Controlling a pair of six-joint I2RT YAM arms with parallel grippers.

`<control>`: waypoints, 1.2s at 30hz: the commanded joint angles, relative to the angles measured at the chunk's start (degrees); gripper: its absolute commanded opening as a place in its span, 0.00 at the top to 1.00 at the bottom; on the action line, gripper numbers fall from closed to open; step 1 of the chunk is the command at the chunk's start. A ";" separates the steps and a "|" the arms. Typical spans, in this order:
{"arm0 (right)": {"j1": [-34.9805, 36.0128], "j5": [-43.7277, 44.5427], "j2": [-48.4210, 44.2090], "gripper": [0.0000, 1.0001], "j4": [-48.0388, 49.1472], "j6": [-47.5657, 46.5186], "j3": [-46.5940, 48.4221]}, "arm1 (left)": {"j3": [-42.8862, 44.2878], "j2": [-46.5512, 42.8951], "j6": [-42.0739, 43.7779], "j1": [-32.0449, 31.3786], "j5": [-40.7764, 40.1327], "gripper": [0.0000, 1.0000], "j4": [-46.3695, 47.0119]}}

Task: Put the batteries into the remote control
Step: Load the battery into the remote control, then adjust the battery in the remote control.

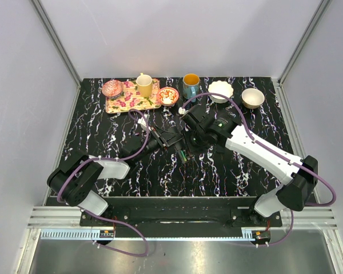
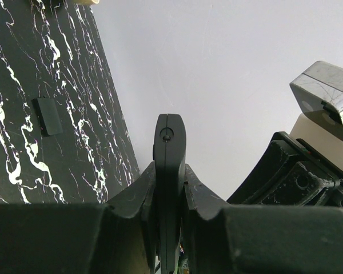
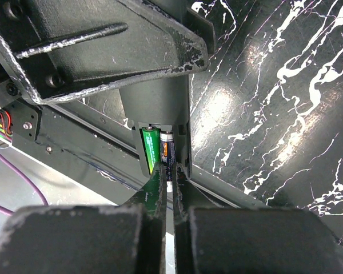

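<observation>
The right gripper [image 3: 169, 181] has its fingers pressed almost together with only a slit between them. The pale end of one cell sits right at the tips, though I cannot tell whether they nip it. The left gripper [image 2: 170, 171] is clamped on the remote control [image 2: 170, 137], a slim black bar seen edge-on, held at the middle of the top view. The two batteries [image 3: 151, 149] lie side by side in the remote's open slot, one bright green and one dark with an orange band, and the slot's walls hug them closely. Bare black marble of the table [image 1: 246, 171] shows left and right of the meeting grippers and toward the bottom of the frame. Grey walls [image 1: 57, 68] close in three sides. One small flat black piece [image 2: 47, 116] lies alone on the marble, upper left in the left wrist view. Along the top edge stand one flowered tray [image 1: 128, 103], two cups [image 1: 190, 85] and four bowls [image 1: 252, 98].
</observation>
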 commanded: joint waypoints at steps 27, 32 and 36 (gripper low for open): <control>-0.56 6.18 -1.99 0.57 2.32 -0.67 2.08 | 0.48 -1.46 -3.20 -2.60 3.69 1.00 11.93; -0.56 5.91 -2.52 0.52 2.14 -0.06 3.40 | 0.13 -1.55 -2.93 -2.60 3.61 1.00 11.75; -0.47 5.83 -3.92 0.49 2.32 1.00 5.16 | -0.23 -1.64 -2.76 -2.60 3.34 1.00 11.75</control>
